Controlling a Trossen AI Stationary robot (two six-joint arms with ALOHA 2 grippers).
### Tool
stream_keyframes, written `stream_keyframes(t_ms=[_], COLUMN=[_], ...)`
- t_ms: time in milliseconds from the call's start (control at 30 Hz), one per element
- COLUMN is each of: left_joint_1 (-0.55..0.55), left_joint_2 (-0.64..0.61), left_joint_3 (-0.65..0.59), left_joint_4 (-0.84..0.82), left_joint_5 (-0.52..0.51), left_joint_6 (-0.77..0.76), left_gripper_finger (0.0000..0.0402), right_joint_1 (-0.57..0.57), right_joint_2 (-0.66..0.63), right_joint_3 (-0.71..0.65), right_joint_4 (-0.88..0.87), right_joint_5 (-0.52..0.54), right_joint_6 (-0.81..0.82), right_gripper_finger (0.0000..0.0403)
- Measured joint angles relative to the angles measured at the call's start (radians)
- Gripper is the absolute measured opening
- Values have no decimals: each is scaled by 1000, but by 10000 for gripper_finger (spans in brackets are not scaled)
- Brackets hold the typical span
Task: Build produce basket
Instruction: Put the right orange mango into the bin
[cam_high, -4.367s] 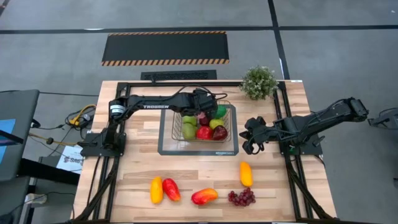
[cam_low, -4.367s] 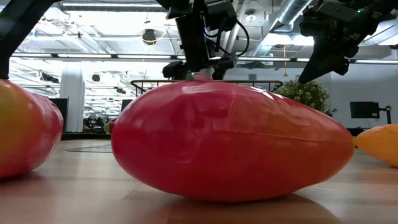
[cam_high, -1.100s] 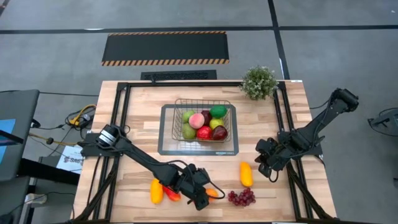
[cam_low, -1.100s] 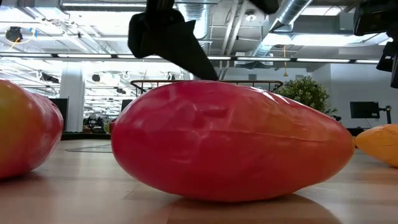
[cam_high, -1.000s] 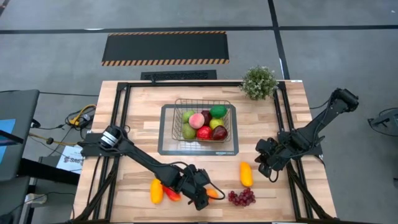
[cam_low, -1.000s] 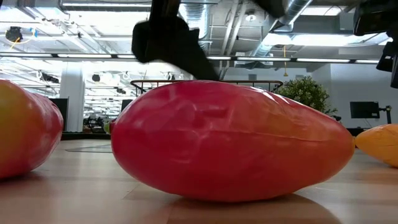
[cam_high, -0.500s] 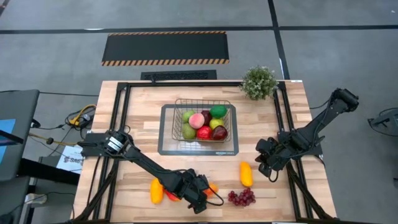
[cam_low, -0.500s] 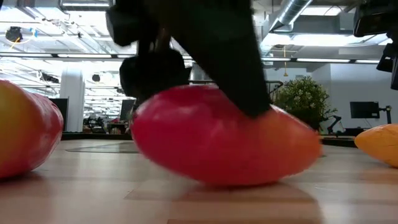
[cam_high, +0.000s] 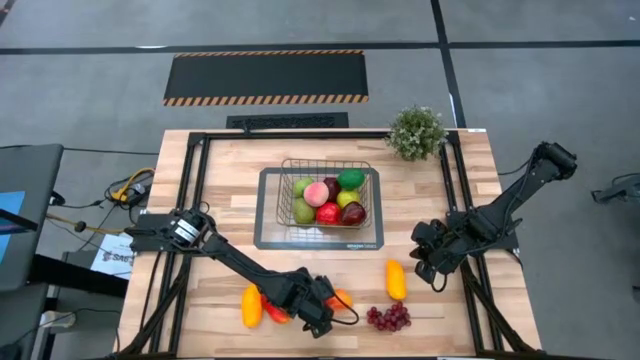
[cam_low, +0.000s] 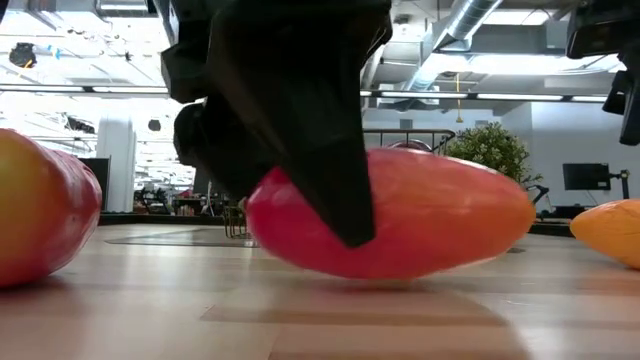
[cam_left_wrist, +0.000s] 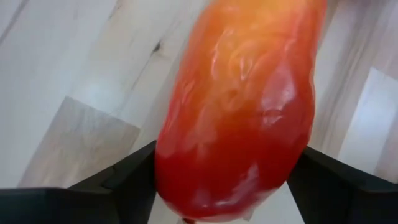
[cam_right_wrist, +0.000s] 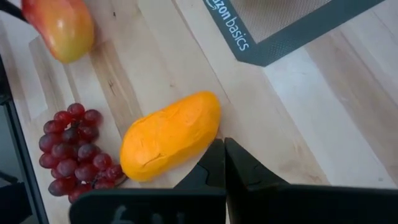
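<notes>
My left gripper (cam_high: 325, 312) is low over the table's near side, closing around a glossy red-orange oval fruit (cam_left_wrist: 236, 93), which also shows in the low view (cam_low: 430, 225). My right gripper (cam_right_wrist: 224, 149) is shut and hovers above the table by an orange fruit (cam_right_wrist: 171, 134), touching nothing. The wire basket (cam_high: 325, 195) stands on a grey tray and holds several fruits. A yellow-orange fruit (cam_high: 251, 306), a red fruit (cam_high: 274, 304) partly hidden under the left arm, the orange fruit (cam_high: 396, 280) and purple grapes (cam_high: 388, 317) lie on the wood. My left gripper has the red-orange fruit between its two fingers at the red half (cam_left_wrist: 171, 162), one finger (cam_left_wrist: 124, 183) on each long side. The fingers come from above, slanting down across the fruit. The fruit lies about level; whether its underside still rests on the table I cannot tell.
A bushy potted plant (cam_high: 416, 131) stands at the far right corner. The grey tray (cam_high: 268, 235) under the basket has a dark rim. Black frame rails (cam_high: 195, 200) run along both sides of the table. Bare wood lies between the tray and the near fruits.
My left gripper has come down around the red-orange fruit. The fruit has shifted away from the near edge and a little to the right, and has turned slightly. The right arm has moved too.
</notes>
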Motion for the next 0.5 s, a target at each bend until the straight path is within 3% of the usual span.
stream_keyframes(t_ms=[167, 500], left_joint_1=[3, 14], left_joint_2=[0, -85], left_joint_3=[0, 0], left_joint_4=[0, -42], left_joint_5=[-3, -55], left_joint_6=[-33, -268], left_gripper_finger=[265, 267], right_joint_1=[0, 0], right_joint_2=[0, 0], right_joint_3=[0, 0], right_joint_4=[0, -1], right_joint_5=[2, 6], right_joint_6=[0, -4], right_gripper_finger=[7, 7])
